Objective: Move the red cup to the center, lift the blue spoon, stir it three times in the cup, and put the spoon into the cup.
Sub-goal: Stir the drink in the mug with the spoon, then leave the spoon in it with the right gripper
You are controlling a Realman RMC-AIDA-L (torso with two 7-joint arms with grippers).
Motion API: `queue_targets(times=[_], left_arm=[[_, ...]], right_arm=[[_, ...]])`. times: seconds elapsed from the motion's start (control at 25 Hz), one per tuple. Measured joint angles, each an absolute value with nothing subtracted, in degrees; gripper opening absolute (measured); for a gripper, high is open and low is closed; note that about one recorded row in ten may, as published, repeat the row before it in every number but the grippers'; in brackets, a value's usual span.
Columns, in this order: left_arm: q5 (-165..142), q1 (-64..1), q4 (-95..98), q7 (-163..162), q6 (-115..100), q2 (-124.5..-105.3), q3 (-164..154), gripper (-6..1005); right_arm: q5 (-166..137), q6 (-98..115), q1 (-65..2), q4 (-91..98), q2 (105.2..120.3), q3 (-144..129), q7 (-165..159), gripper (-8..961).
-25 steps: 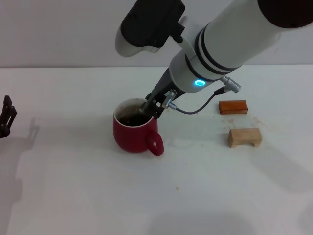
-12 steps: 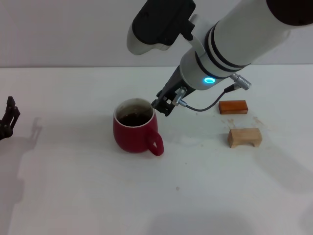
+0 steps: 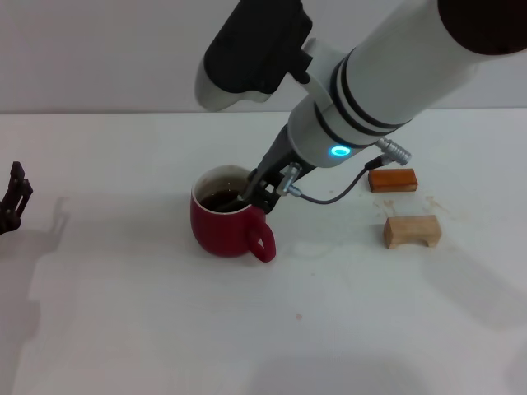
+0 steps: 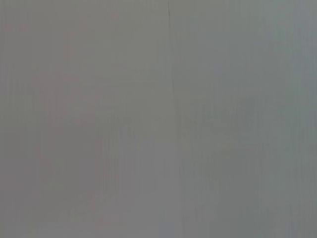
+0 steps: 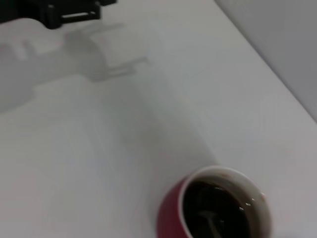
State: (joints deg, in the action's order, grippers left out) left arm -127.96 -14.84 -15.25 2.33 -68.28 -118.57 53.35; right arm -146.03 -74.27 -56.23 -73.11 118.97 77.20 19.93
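The red cup [image 3: 218, 226] stands near the middle of the white table, its handle toward me and dark liquid inside. It also shows in the right wrist view [image 5: 171, 218]. My right gripper [image 3: 254, 196] hangs over the cup's right rim, its tip dipped into the mouth, shut on the blue spoon. The spoon's grey bowl [image 5: 212, 222] shows in the liquid in the right wrist view; its handle is hidden by the gripper. My left gripper [image 3: 12, 202] is parked at the table's far left, far from the cup.
An orange-brown flat block [image 3: 393, 179] and a tan wooden block [image 3: 412, 231] lie to the right of the cup, under my right arm. The left wrist view shows only a plain grey surface.
Half a second ago my right gripper was to the right of the cup. It has now come back a little left to the cup's mouth. The cup and left arm stayed put.
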Motion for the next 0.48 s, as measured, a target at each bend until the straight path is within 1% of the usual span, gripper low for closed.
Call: queue_targets(times=[0.48], left_arm=[[-128.0,-14.9,-15.1,2.3,-68.4,-118.56,53.3,833]], right_arm=[[-145.4,-70.0,-58.5,-70.2,119.01,76.6,20.4,183]])
